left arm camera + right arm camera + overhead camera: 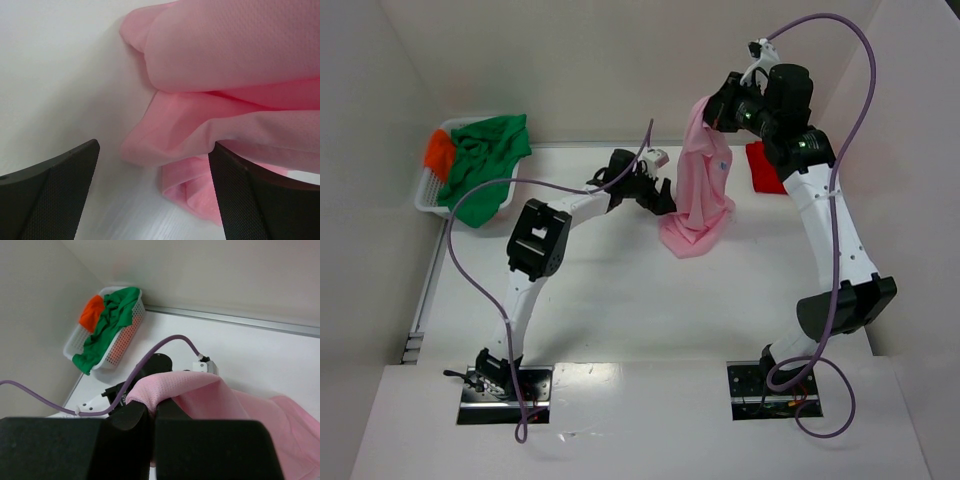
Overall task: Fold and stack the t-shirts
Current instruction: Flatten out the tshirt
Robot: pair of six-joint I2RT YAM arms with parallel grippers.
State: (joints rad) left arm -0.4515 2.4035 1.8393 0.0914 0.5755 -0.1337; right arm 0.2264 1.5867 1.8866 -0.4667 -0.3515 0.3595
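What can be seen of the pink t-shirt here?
The pink t-shirt is light pink cloth with a fine dimpled knit. It hangs crumpled from the right gripper, which is shut on a pinch of its upper edge. Its lower end lies bunched in soft folds on the table. The left gripper is open at that lower end; whether a finger touches the cloth cannot be told.

Open room lies over the near and middle surface (620,300). The pink shirt (700,195), hung from the clamped right pincer (713,110), curtains the far middle, its lower end pooled on the surface. The wide-spread left pincer (660,193) stands just left of it. The laden basket (426,195) blocks the far left corner, and a purple cable (451,240) loops over the left side.
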